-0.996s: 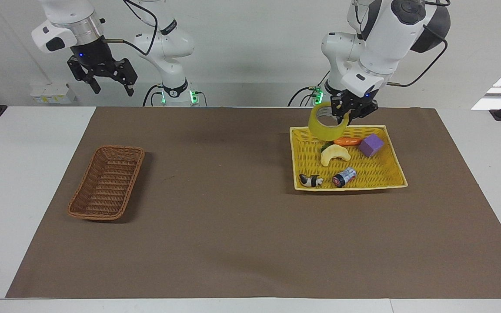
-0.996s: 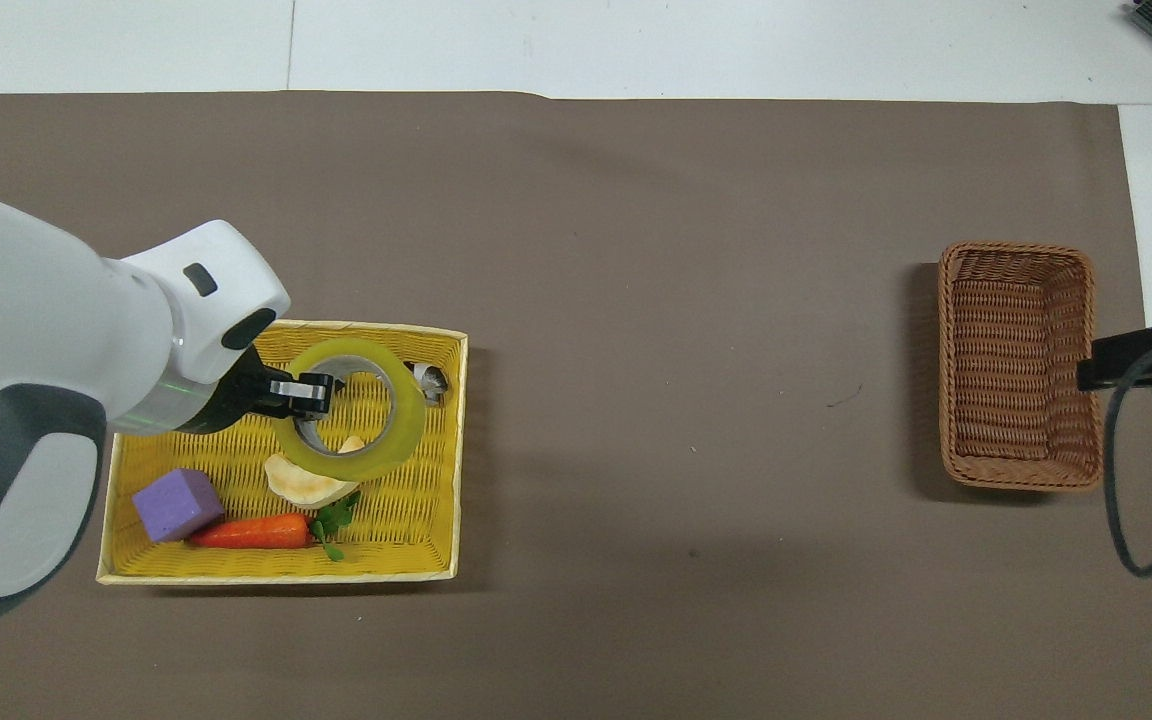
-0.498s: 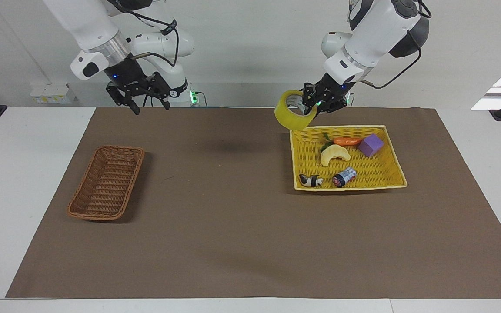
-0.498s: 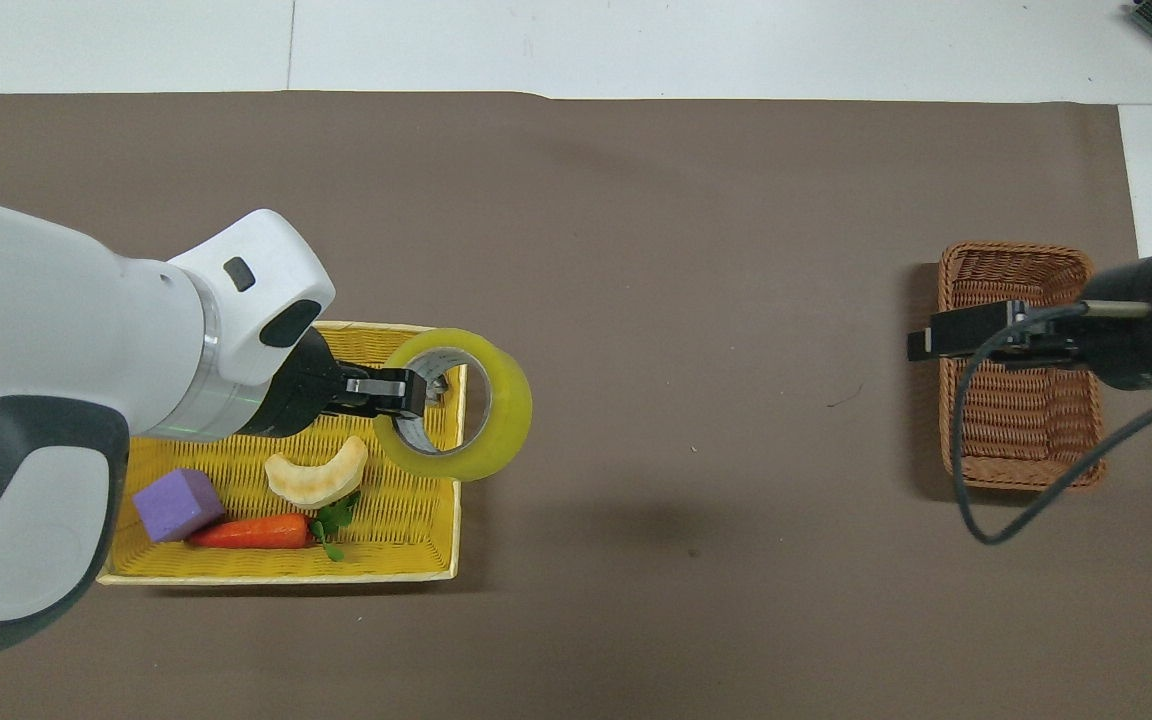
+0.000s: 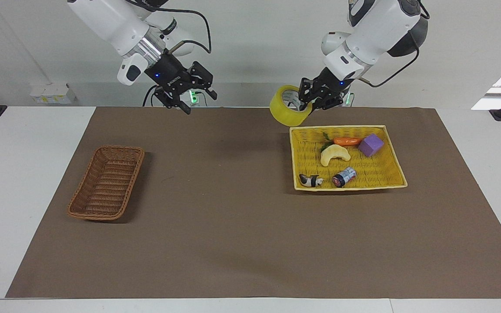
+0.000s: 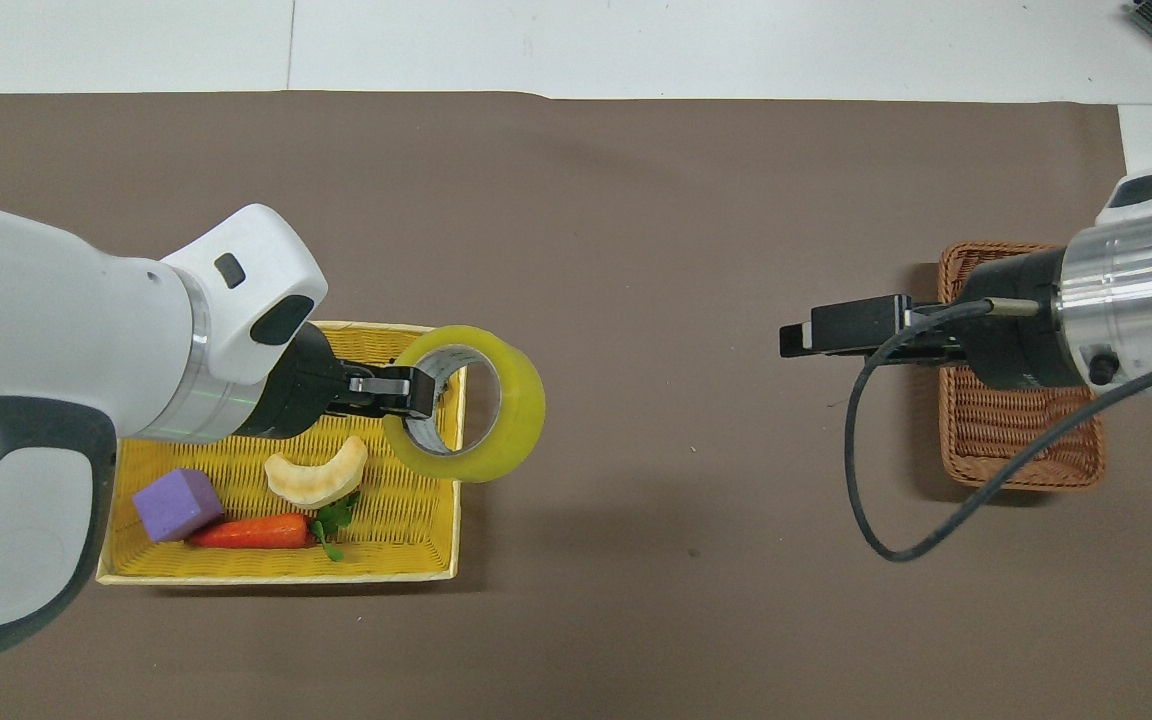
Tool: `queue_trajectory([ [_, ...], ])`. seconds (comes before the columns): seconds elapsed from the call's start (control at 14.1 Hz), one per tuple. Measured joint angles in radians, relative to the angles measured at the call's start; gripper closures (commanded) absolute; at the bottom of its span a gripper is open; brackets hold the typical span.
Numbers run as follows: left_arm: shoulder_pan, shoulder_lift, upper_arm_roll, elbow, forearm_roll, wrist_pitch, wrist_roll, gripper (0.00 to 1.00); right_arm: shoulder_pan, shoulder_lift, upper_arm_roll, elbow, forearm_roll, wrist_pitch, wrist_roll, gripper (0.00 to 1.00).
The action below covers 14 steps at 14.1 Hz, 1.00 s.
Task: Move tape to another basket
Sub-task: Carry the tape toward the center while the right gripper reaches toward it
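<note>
A roll of yellow tape hangs in the air, pinched by its wall in the left gripper, one finger inside the grey core and one outside. The roll hangs roughly flat, its open hole facing up. The gripper holds it up over the brown mat, just past the edge of the yellow tray on the side toward the right arm. Under the left arm, the tray holds a pale crescent toy, a carrot, a purple block, a small can and a panda figure. The right gripper is also raised, fingers spread with nothing between them, over the mat between the tape and the brown basket, and well apart from the roll. The basket sits on the mat toward the right arm's end of the table, with nothing in it.
</note>
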Motion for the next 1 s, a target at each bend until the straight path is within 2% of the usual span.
queue_trajectory([
  [0.21, -0.004, -0.004, -0.036, 0.0, -0.002, 0.009, -0.04, 1.0, 0.111, 0.037, 0.001, -0.02, 0.026, 0.15, 0.097, 0.0],
  [0.36, -0.005, -0.004, -0.063, 0.0, -0.003, 0.028, -0.079, 1.0, 0.18, 0.065, 0.003, -0.021, 0.026, 0.204, 0.129, 0.0],
  [0.57, -0.006, -0.006, -0.082, 0.0, -0.003, 0.042, -0.098, 1.0, 0.194, 0.074, 0.001, -0.023, 0.027, 0.203, 0.127, 0.0],
  [1.0, -0.013, -0.018, -0.091, -0.011, -0.003, 0.026, -0.102, 1.0, 0.186, 0.069, -0.009, -0.022, 0.046, 0.113, 0.044, 0.0],
])
